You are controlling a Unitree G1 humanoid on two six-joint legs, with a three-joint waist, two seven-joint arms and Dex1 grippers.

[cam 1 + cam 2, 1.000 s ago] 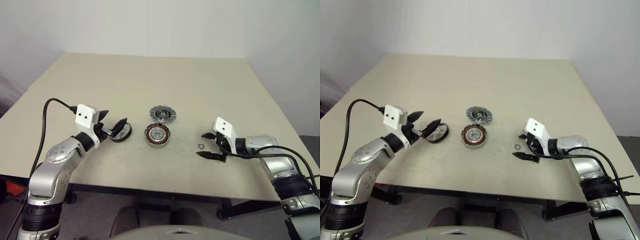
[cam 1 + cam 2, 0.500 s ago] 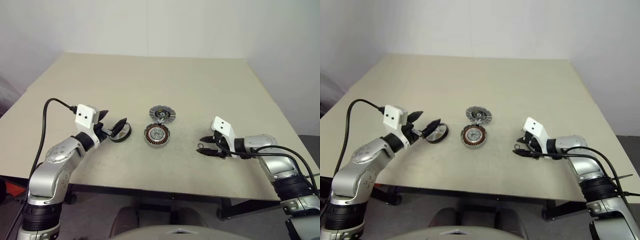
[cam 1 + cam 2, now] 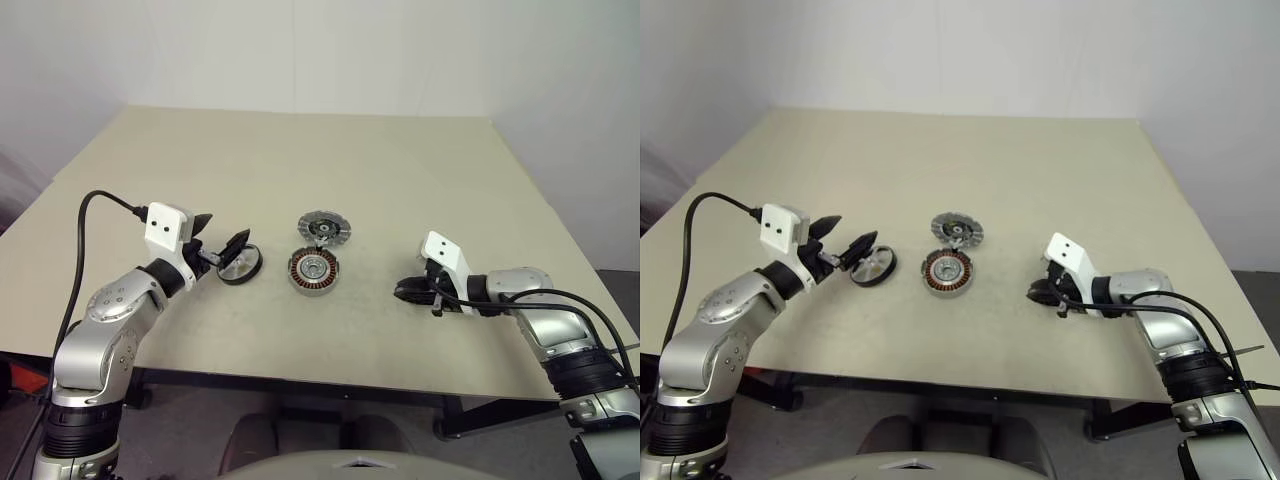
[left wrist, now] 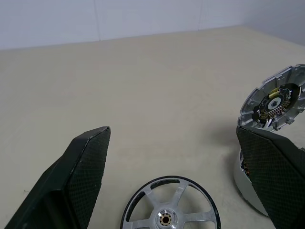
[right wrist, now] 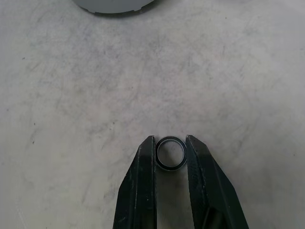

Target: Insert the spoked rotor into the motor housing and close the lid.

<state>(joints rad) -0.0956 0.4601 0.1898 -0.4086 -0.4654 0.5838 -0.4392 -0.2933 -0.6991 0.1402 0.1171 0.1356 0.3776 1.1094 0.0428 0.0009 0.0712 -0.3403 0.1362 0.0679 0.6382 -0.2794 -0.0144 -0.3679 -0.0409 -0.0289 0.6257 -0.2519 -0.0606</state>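
Beige matte surface, pale walls behind. Near its middle sits the motor housing, a low round puck with copper-brown windings around a silver hub. Just beyond it, on the far side, lies the lid, a round disc with silver segmented rim and dark centre facing up; the two are close, contact not clear. Left of the housing lies the spoked rotor, a thin flat black ring with pale silver spokes, flat on the surface.

Left gripper hovers over the rotor's left edge, its black fingers spread wide with nothing between them; in the left wrist view the rotor lies between and beyond the tips, apart from both.

Right gripper is low at the surface, right of the housing and well apart from it. Its fingers are drawn in against a small dark metal ring, one on each side, touching it. The ring rests on the surface.
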